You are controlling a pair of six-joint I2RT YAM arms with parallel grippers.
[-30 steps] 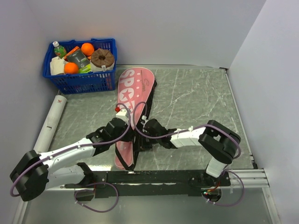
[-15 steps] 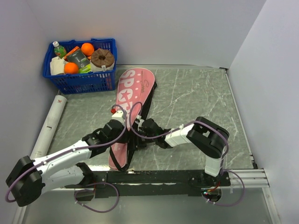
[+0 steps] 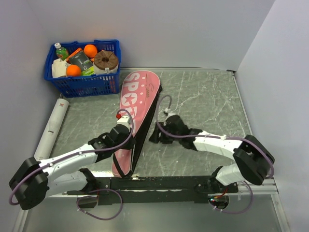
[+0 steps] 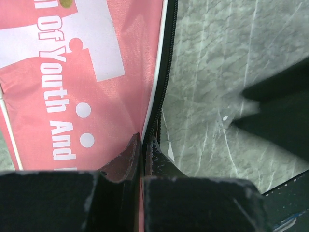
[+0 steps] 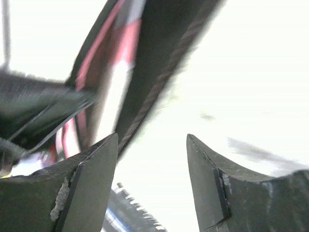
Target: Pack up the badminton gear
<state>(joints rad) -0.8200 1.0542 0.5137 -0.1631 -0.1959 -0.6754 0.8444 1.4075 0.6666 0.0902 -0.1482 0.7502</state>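
Observation:
The pink "SPORT" racket case (image 3: 137, 94) lies diagonally on the table, wide end toward the basket. Its black zipper edge (image 4: 166, 72) runs up the middle of the left wrist view. My left gripper (image 3: 131, 144) sits at the case's right edge near the narrow end. It (image 4: 143, 139) is shut on that black edge. My right gripper (image 3: 153, 136) is above the table just right of the case, and it (image 5: 152, 140) is open with nothing between its fingers. The blurred case (image 5: 140, 43) stands just beyond them. A long white tube (image 3: 53, 128) lies along the left wall.
A blue basket (image 3: 82, 84) holding oranges, bottles and packets stands at the back left corner. Walls close in the table on the left, back and right. A black rail (image 3: 159, 182) with the arm bases runs along the near edge.
My right gripper has opened and pulled back to the right, off the case. The case's narrow end has shifted slightly left with my left gripper, which stays shut.

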